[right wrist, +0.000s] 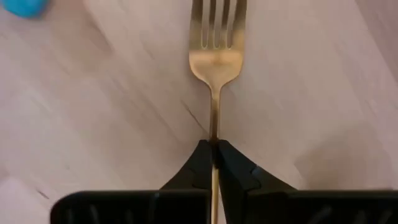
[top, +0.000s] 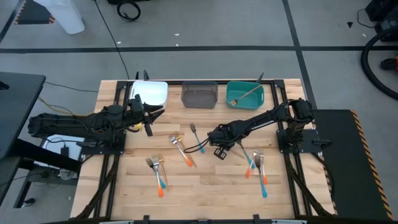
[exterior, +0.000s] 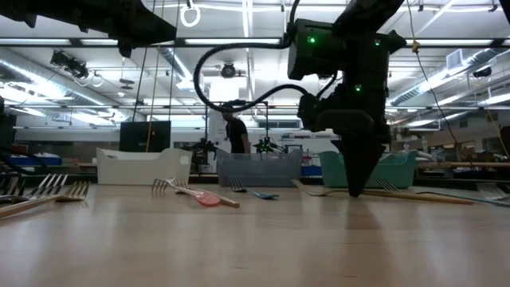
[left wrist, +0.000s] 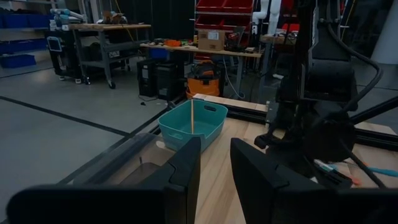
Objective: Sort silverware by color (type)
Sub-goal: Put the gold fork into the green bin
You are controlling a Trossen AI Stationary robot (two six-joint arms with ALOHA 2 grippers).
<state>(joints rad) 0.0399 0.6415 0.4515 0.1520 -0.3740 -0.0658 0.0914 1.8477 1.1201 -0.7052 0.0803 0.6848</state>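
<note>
Left gripper [top: 151, 118] waits near white bin [top: 151, 92], fingers slightly apart, holding nothing. Right gripper [right wrist: 214, 148] down at table centre, fingers pinched together on gold fork [right wrist: 214, 59] handle; tines extend ahead, flat on table [right wrist: 93, 112].

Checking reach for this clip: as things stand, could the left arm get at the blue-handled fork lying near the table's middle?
Probably yes. The left gripper hovers near the white bin, jaws partly apart and empty, with bare wood between it and the blue-handled fork. But the right gripper, shut on a gold fork, sits just beside it, so they could clash.
</note>
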